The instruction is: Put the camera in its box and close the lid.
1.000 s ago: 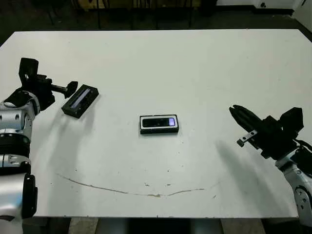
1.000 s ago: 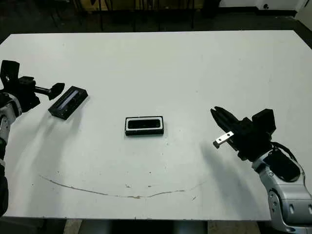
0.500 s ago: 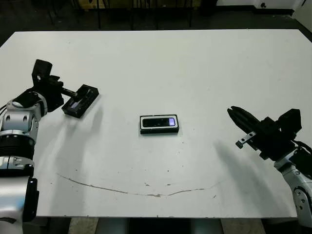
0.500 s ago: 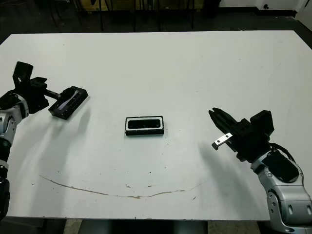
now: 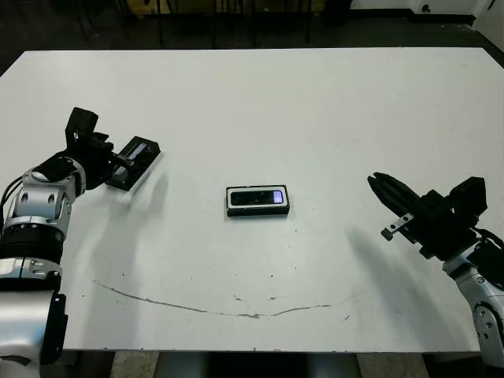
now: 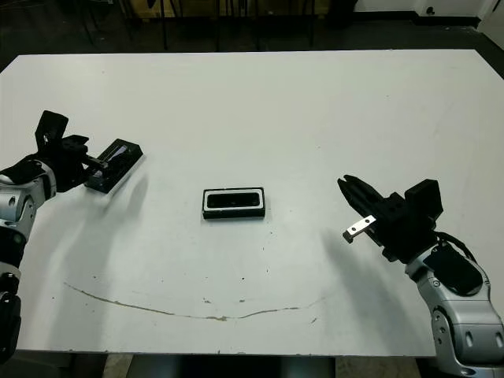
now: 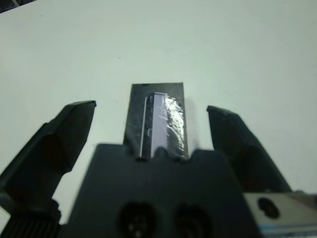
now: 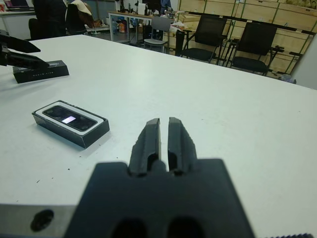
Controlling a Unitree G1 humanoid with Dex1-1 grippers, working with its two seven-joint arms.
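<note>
The box (image 5: 257, 210), a small black tray with a white lining, lies near the table's middle. The camera (image 5: 256, 198), a slim black bar with a bluish-purple patch at one end, rests inside it. The lid (image 5: 138, 157), flat and black with a glossy window strip, lies at the left. My left gripper (image 5: 120, 164) is open at the lid's near end. In the left wrist view the lid (image 7: 158, 121) sits between the spread fingers (image 7: 64, 136), with gaps on both sides. My right gripper (image 5: 380, 186) hovers shut and holding nothing, right of the box.
A thin brown curved mark (image 5: 213, 309) runs across the white table (image 5: 315, 110) near its front edge. Black chairs (image 8: 247, 44) and wooden crates stand beyond the table's far side in the right wrist view.
My left gripper has moved right and down to the lid, and its fingers now sit on either side of the lid's near end. The right arm has hardly moved.
</note>
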